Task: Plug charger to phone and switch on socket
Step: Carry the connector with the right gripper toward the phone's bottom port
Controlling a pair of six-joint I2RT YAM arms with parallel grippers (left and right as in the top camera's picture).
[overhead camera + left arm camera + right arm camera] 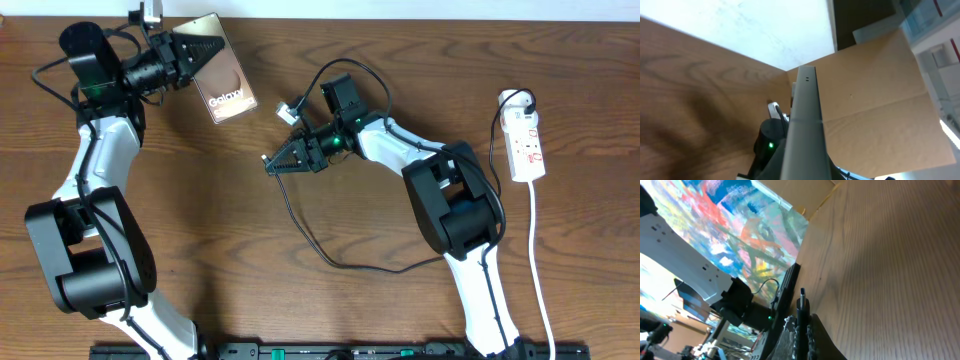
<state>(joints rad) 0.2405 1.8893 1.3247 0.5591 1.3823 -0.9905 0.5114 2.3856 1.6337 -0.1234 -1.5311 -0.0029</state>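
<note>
High above the brown wooden table [300, 310], the left gripper [200, 52] in the upper left of the overhead view is clamped on one end of the flat bronze-brown phone [228, 88] with white "Galaxy" letters. The phone sits tilted, and its other end does not touch the table. In the left wrist view the phone shows thin edge on, up the middle. The right gripper [272, 160] is near the middle of the overhead view, below and to the right of the phone and apart from it. Its fingers [812, 330] are pinched tight on the long thin black charger cable [802, 300], and the small plug tip pokes out past them. The narrow white power strip socket [527, 145] with red marks lies flat at the far right, well apart from both grippers. Its white cord [538, 290] runs down the frame.
</note>
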